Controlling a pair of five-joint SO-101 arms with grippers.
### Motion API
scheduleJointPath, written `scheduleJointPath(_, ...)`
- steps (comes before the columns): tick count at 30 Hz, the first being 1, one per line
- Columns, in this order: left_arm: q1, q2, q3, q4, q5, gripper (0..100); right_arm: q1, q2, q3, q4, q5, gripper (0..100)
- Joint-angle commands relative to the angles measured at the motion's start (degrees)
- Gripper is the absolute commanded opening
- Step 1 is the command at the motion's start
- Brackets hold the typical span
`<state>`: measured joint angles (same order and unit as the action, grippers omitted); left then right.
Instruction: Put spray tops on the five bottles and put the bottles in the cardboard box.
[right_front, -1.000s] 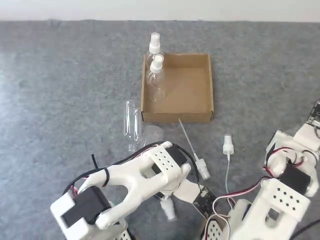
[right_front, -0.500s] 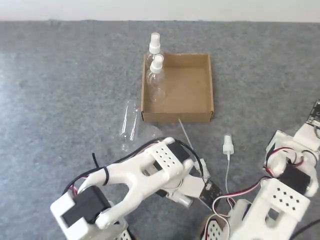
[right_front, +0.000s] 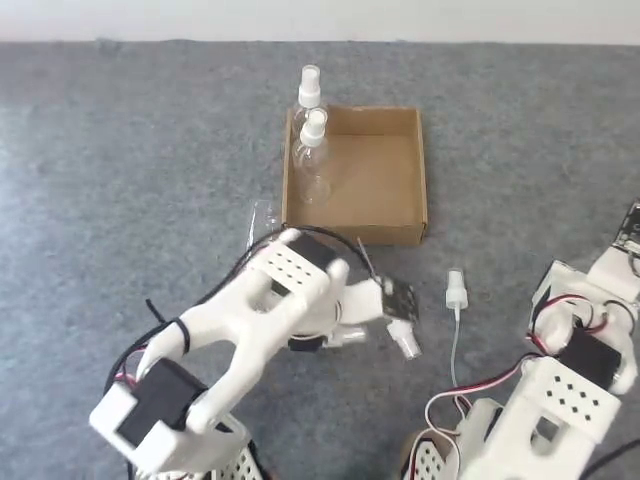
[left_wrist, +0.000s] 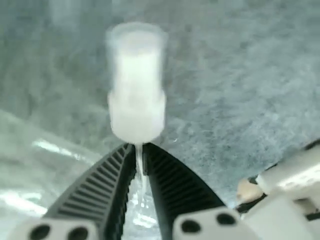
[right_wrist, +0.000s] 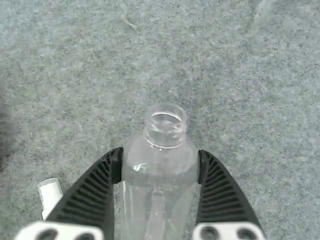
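I'm looking down on the grey felt table. My left arm sprawls from the lower left of the high view toward its middle. My right arm sits bunched in the lower right corner.

The cardboard box lies open at upper centre. One capped bottle stands inside it against its left wall. A second capped bottle rises at the box's upper left corner; I cannot tell whether it is inside or just behind. A clear bottle lies left of the box, partly under my left arm.

In the right wrist view, the right gripper is clenched around an open bottle with a bare neck. A small white part lies on the felt just beside one finger.

The left gripper has its jaws pinched almost together on the thin tube of a spray top, whose white head juts past the tips. A loose spray top lies right of centre, its tube trailing downward.
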<state>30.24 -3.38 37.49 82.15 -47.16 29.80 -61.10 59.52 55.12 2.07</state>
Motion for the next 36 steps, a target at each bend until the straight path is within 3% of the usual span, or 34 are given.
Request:
scheduleJointPath(1, -4.84, -0.35, -2.07, -2.55, 5.45, 1, 0.84, -0.57, -0.88, -1.45, 0.09, 4.5)
scheduleJointPath(8, -5.54, -0.26, -1.8, -6.86, 10.73, 2, 0.84, -0.57, -0.88, -1.45, 0.09, 4.5)
scheduleJointPath(14, -2.37, -0.26, -1.1, -7.47, 18.55, 18, 0.84, -0.57, -0.88, -1.36, 0.09, 4.5)
scheduleJointPath(22, -1.05, -0.26, -5.05, -7.12, 20.04, 18, 0.84, -0.57, -0.88, -1.27, 0.09, 4.5)
scheduleJointPath(36, 0.0, 4.66, -14.64, -6.15, 31.03, 18, 0.84, -0.57, -0.88, -1.36, 0.09, 4.5)
